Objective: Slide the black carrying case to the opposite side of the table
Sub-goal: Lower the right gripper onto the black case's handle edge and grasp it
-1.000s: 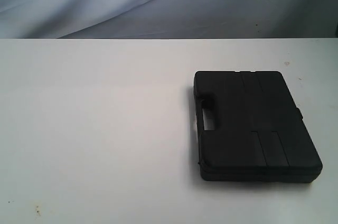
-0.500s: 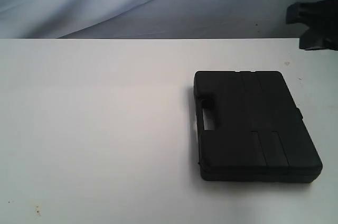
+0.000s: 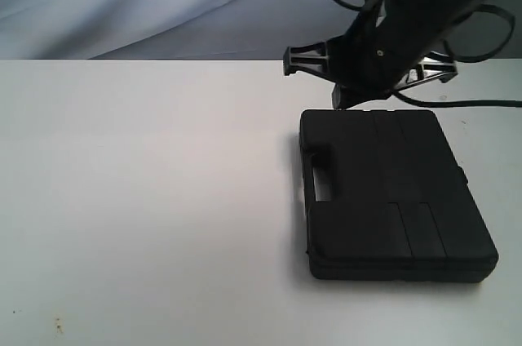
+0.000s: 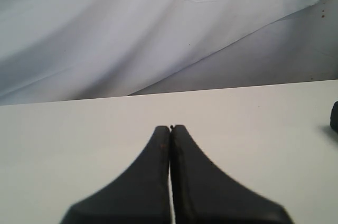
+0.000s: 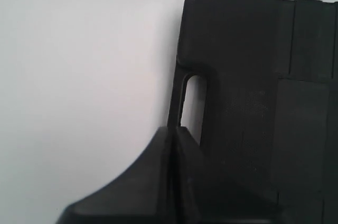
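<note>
The black carrying case (image 3: 391, 191) lies flat on the right half of the white table (image 3: 147, 199), its handle slot facing the table's middle. My right gripper (image 3: 341, 99) hangs just above the case's far edge. In the right wrist view its shut tips (image 5: 174, 129) sit over the case (image 5: 248, 76) by the handle slot, holding nothing; whether they touch it I cannot tell. My left gripper (image 4: 170, 127) is shut and empty over bare table (image 4: 79, 139). It does not show in the exterior view. A sliver of the case (image 4: 335, 117) shows at the left wrist view's edge.
A grey-blue cloth backdrop (image 3: 163, 3) hangs behind the table's far edge. The right arm's cable (image 3: 481, 104) runs over the table beyond the case. Small specks (image 3: 57, 326) mark the front left corner. White tabletop stretches left of the case.
The right arm has swung in from the right edge of the exterior view to above the case's far side. The case has not moved.
</note>
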